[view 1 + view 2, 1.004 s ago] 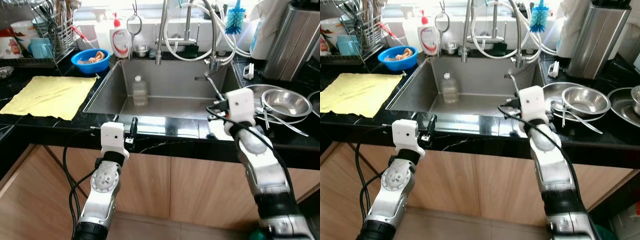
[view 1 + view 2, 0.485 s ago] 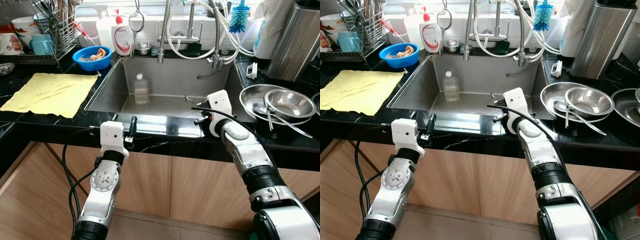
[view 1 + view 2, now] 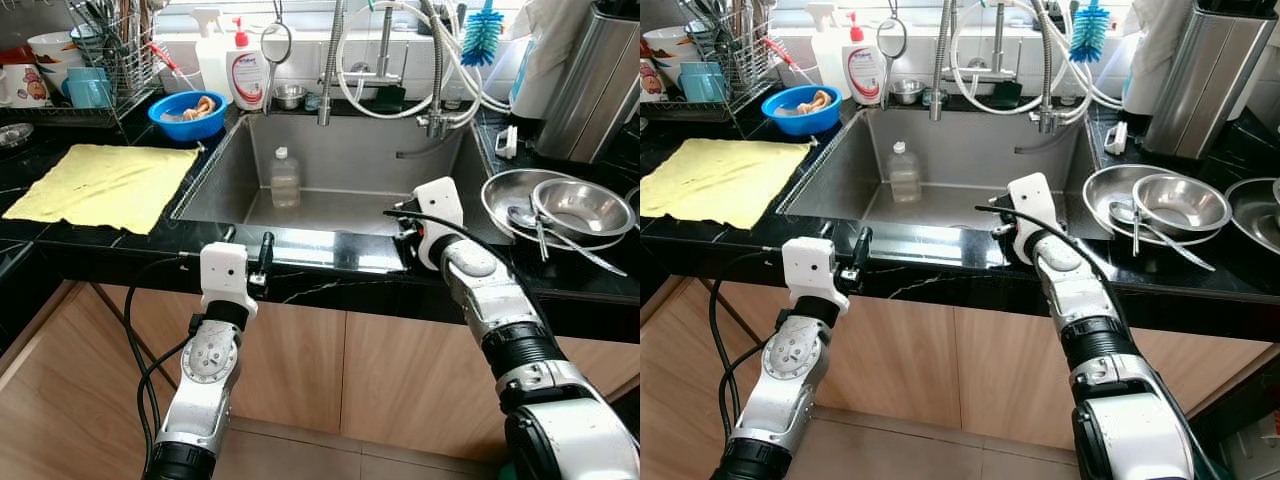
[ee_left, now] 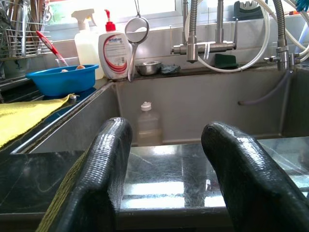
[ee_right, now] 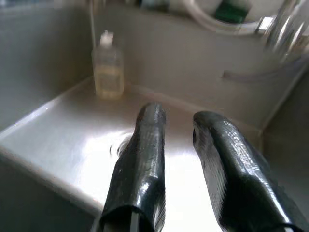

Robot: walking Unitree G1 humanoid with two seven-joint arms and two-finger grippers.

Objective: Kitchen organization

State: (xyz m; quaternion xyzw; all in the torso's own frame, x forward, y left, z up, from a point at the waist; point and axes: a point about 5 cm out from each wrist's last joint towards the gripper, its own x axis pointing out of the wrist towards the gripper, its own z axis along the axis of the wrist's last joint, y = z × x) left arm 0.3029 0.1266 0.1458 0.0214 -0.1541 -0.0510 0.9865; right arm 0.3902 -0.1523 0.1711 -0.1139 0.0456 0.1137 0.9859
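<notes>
A small clear bottle point(image 3: 285, 178) stands upright on the floor of the steel sink point(image 3: 215, 175), near its back wall. My right gripper point(image 3: 400, 226) hangs over the sink's front right rim and points into the basin. Its fingers point(image 5: 145, 145) are open a little with nothing between them, and the bottle point(image 5: 108, 65) lies well ahead of them. My left gripper point(image 3: 265, 252) rests at the black counter's front edge, facing the sink. It is open and empty, with the bottle point(image 4: 147, 123) far beyond its fingers point(image 4: 104, 164).
A yellow cloth point(image 3: 100, 185) lies on the counter to the left, with a blue bowl point(image 3: 187, 112), a soap bottle point(image 3: 246, 75) and a dish rack point(image 3: 100, 60) behind it. Stacked steel bowls with a spoon point(image 3: 575, 205) sit to the right. Faucets and hoses point(image 3: 385, 60) overhang the sink's back.
My right gripper has moved left and down, from beside the steel bowls to the sink's front right rim. The view has shifted slightly. The left arm has held still.
</notes>
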